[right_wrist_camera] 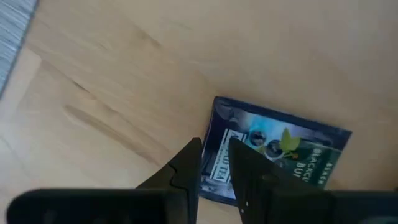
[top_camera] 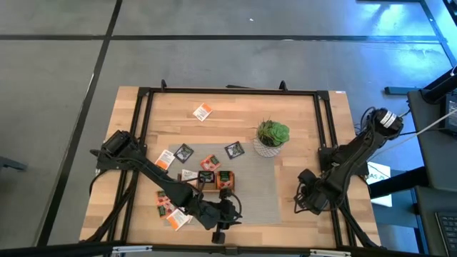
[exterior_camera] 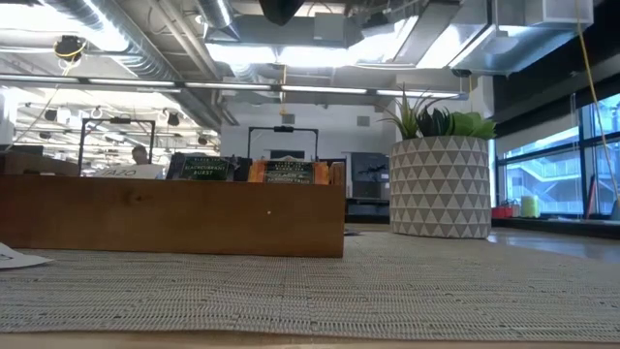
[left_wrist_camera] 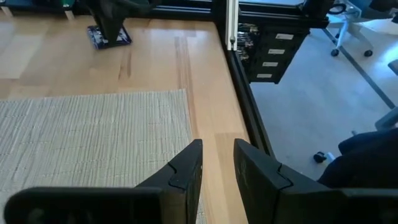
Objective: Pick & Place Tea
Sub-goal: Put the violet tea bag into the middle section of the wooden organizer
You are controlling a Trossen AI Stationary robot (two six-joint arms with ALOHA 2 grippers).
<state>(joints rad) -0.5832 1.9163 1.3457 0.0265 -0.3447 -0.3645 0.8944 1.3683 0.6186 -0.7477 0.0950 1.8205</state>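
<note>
Many small tea bags [top_camera: 183,153] lie on the wooden table [top_camera: 235,114], some beside the tray [top_camera: 216,180] and some standing in it, near the plant [top_camera: 272,138]. The left gripper [top_camera: 227,214] hovers at the front edge of the grey mat [left_wrist_camera: 93,137], fingers a little apart and holding nothing. The right gripper [right_wrist_camera: 214,158] hangs just over a blue tea bag [right_wrist_camera: 280,149] on the table's right side, fingers nearly together and empty.

We see open woven mat [top_camera: 264,193] between the wooden tray [top_camera: 214,180] and the right gripper [top_camera: 305,203]. The potted plant [top_camera: 273,137] stands at the mat's far edge. Tea sachets [top_camera: 184,152] crowd the tray's left side; the counter's [top_camera: 235,107] far strip holds one sachet [top_camera: 203,112].
</note>
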